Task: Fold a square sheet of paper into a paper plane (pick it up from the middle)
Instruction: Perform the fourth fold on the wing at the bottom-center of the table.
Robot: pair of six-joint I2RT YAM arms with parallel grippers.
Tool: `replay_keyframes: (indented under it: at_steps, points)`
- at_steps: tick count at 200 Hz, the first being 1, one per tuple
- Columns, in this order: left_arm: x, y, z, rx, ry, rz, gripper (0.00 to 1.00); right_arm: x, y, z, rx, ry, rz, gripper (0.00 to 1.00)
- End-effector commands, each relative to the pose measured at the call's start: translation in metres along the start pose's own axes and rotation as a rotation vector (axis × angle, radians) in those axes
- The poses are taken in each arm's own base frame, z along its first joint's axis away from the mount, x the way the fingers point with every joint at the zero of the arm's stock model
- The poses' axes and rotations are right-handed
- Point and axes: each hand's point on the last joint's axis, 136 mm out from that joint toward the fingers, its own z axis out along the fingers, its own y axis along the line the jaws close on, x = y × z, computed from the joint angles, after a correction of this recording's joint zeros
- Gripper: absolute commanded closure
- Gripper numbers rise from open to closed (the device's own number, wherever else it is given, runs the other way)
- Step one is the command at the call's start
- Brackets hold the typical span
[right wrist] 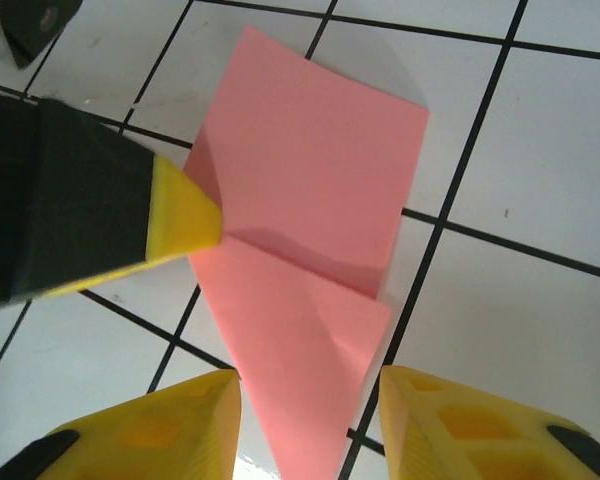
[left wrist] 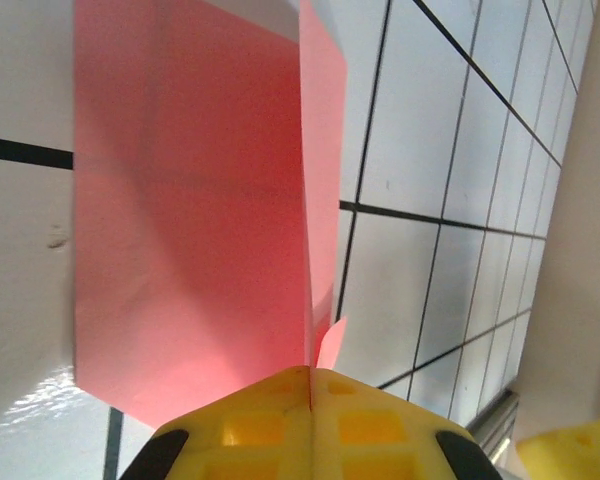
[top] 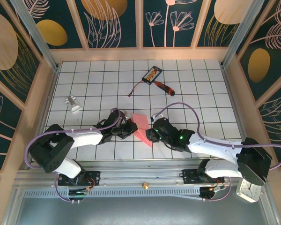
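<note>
Found the half-folded paper plane of thin pink-red paper [top: 141, 127] on the white tiled table [top: 201, 93], toward the near edge and about midway between the left and right edges, right between the two arms.

Saw the left gripper [top: 131, 127] with yellow fingers [left wrist: 250, 420] pressed together on a flap raised from the paper plane's side facing that arm, at the end of a cross crease [right wrist: 300, 262]. Judged this a pin (to stop thin paper sliding or springing open during work by the other arm).

Saw the right gripper [right wrist: 310, 400] with yellow fingers [right wrist: 160, 430] spread, one on either side of the narrow end, gripping nothing and touching neither edge as far as could be told. Took that straddling stance for readiness to press or take hold of the tip.

Read the long axis as running far to near, leaning a little rightward on the way to the near edge. Placed the wide blunt end toward the far edge and the pointed end toward the near edge, into the gap of the right gripper.

Noted a red-handled screwdriver [top: 164, 86] well apart near the far edge (no part in this).
</note>
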Motion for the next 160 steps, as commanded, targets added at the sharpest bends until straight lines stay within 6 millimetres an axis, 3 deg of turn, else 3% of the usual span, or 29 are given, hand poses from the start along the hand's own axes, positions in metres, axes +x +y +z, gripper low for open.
replay_keyframes:
  at_steps: [1,53,101,160]
  points:
    - [-0.004,0.002,-0.006,-0.041,-0.033,-0.099,1.0,-0.005,0.004,-0.008,0.059,-0.052,-0.022,0.55]
    - [0.003,0.009,-0.008,-0.051,-0.012,-0.14,1.0,0.016,0.023,0.019,0.159,-0.029,-0.131,0.52]
    - [0.008,0.01,-0.006,-0.052,0.024,-0.135,1.0,0.022,0.021,0.047,0.305,-0.016,-0.191,0.52]
    - [0.011,0.011,-0.006,-0.055,0.036,-0.125,1.0,0.032,0.015,0.065,0.373,0.005,-0.236,0.56]
